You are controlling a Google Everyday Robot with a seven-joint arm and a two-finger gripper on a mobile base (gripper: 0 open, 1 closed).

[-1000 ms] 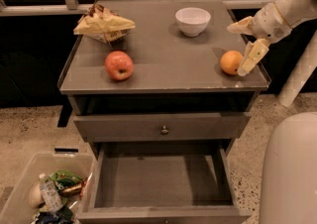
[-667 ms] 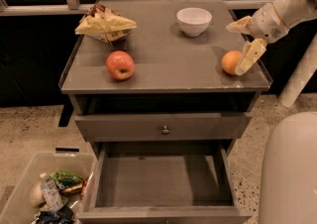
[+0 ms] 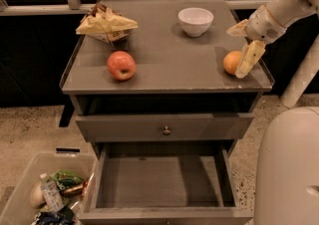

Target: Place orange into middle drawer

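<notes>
The orange (image 3: 231, 62) sits on the cabinet top near its right front corner. My gripper (image 3: 243, 45) comes in from the right and is open. One finger (image 3: 249, 58) hangs down against the orange's right side. The other finger (image 3: 238, 29) sticks out above and behind the orange. The fruit rests on the top and is not lifted. The middle drawer (image 3: 159, 181) is pulled out low at the front, and its flat grey floor is bare.
A red-yellow apple (image 3: 121, 65), a yellow snack bag (image 3: 105, 23) and a white bowl (image 3: 195, 21) also stand on the cabinet top. A closed drawer front with a knob (image 3: 166, 130) is above the open drawer. A bin of trash (image 3: 45, 194) sits at the lower left, and my white body (image 3: 289, 169) at the lower right.
The gripper's lower finger has edged slightly left, closer to the orange. The orange and the other things have not moved.
</notes>
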